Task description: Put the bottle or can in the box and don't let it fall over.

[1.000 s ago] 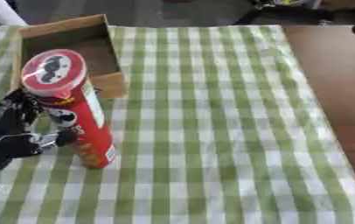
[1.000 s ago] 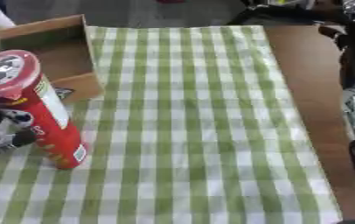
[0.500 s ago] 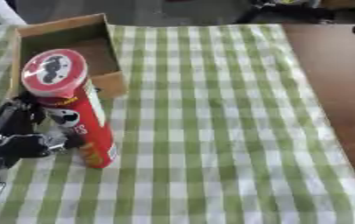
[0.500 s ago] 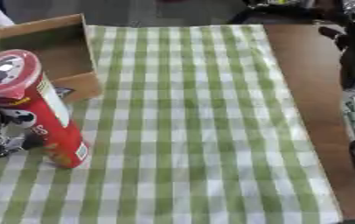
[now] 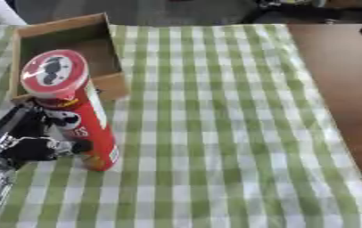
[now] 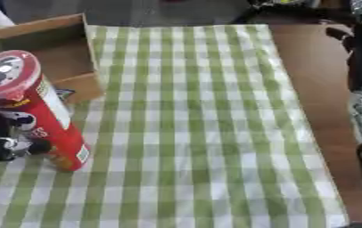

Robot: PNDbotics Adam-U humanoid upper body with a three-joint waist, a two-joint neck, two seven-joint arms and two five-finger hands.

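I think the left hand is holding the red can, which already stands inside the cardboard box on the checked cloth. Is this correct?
Not quite. The left hand does hold the red can, but the can is not inside the cardboard box. It stands upright on the checked cloth, in front of the box, as the left eye view shows. The box has nothing in it.

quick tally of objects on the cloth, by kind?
Red chip can, held by the left hand: 1
Cardboard box: 1
Total: 2
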